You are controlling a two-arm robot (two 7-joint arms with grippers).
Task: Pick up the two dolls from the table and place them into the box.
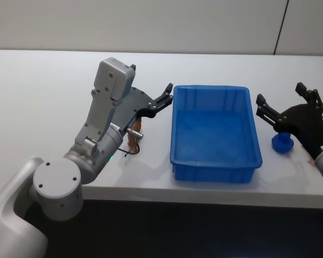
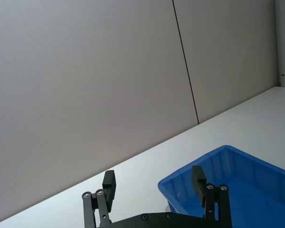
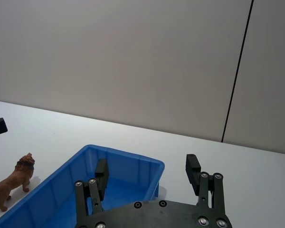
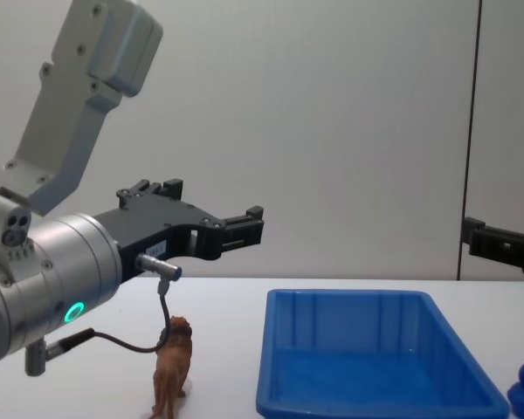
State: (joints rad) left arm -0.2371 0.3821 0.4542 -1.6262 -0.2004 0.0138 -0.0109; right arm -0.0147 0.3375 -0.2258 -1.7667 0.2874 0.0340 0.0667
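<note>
The brown lion doll [image 1: 133,137] stands on the white table [image 1: 37,97] left of the blue box [image 1: 215,163], partly hidden under my left arm; it also shows in the chest view [image 4: 172,367] and the right wrist view [image 3: 13,184]. My left gripper [image 1: 166,97] hovers open and empty above the table by the box's far left corner, higher than the lion. The rounded blue doll [image 1: 282,143] sits on the table right of the box. My right gripper [image 1: 284,103] is open above and just behind it. The box [image 4: 375,371] holds nothing.
A grey wall runs behind the table. The table's front edge [image 1: 204,194] lies just below the box. A cable [image 4: 127,345] loops from my left wrist down beside the lion. Bare tabletop stretches behind the box and far left.
</note>
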